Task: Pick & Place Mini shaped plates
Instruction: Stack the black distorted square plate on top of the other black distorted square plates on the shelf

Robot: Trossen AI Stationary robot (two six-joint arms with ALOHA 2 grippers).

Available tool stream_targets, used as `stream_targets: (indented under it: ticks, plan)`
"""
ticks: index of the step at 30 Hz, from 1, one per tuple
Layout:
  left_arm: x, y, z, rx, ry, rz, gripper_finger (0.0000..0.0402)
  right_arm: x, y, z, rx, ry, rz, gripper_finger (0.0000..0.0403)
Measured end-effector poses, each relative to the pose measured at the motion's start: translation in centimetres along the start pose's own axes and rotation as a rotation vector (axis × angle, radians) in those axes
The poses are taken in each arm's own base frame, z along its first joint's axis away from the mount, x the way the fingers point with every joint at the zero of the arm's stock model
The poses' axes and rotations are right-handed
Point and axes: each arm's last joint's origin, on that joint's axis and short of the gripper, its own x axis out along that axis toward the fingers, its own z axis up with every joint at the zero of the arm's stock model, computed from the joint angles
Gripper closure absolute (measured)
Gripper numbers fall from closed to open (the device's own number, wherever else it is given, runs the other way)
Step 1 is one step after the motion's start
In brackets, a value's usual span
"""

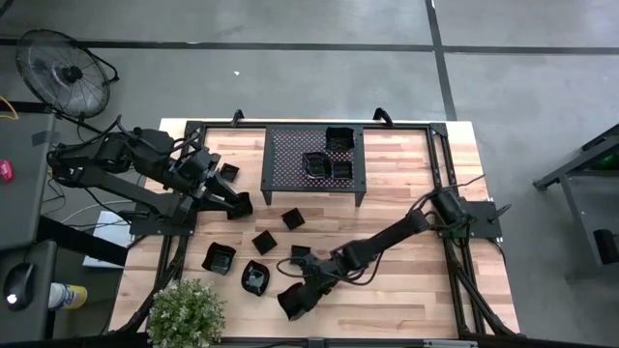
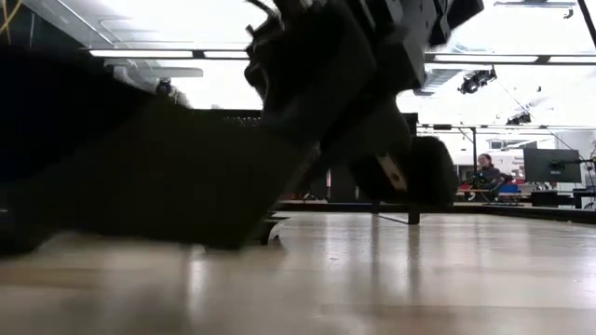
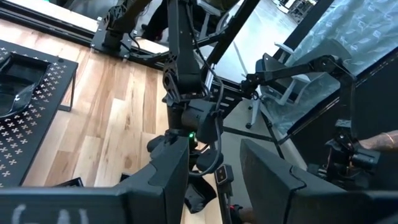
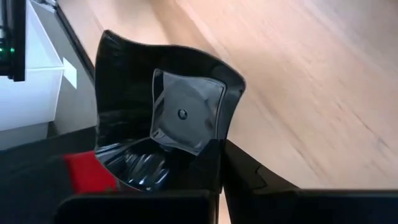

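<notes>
My right gripper (image 1: 308, 290) hangs low over the table's front middle, shut on the rim of a glossy black wavy-rimmed mini plate (image 1: 293, 303). The right wrist view shows this plate (image 4: 180, 112) tilted up on edge above the wood. In the low view the plate (image 2: 158, 177) fills the left as a dark slanted mass. Several more mini plates lie loose on the table, among them one (image 1: 293, 218), one (image 1: 263, 242) and one (image 1: 255, 278). My left gripper (image 1: 237, 204) waits at the left by another plate (image 1: 229, 172), its fingers (image 3: 168, 180) apart with nothing between them.
A black perforated rack (image 1: 290, 155) stands at the table's back middle with three plates on it. A potted plant (image 1: 184, 314) sits at the front left corner. A fan (image 1: 63, 72) stands off the table's left. A person (image 2: 489, 172) sits far behind.
</notes>
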Motion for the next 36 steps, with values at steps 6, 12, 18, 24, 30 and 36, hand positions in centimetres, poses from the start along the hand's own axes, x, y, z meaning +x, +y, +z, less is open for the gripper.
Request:
stream_targets:
  ticks: [6,12,18,24,30,36]
  plan:
    - [0.0,0.0,0.0,0.0,0.0,0.0,0.0259,-2.2,1.0,0.0,-0.014,-0.026,-0.01,0.0402]
    - [0.0,0.0,0.0,0.0,-0.002,0.004,0.0259,-5.3,2.0,-0.2,-0.025,-0.049,-0.038,0.0402]
    - [0.0,0.0,0.0,0.0,-0.004,0.005,0.0259,-9.2,3.1,-0.5,-0.03,-0.07,-0.044,0.0402]
    - [0.0,0.0,0.1,0.002,-0.013,0.002,0.0259,-14.3,4.1,-1.1,-0.057,-0.12,-0.049,0.0402]
    - [0.0,0.0,0.4,0.006,-0.052,0.026,0.0259,-20.4,4.3,-1.1,-0.11,-0.23,-0.054,0.0403]
    - [0.0,0.2,0.4,0.003,-0.078,0.093,0.0259,-26.9,3.5,-0.5,-0.165,-0.339,-0.037,0.0403]
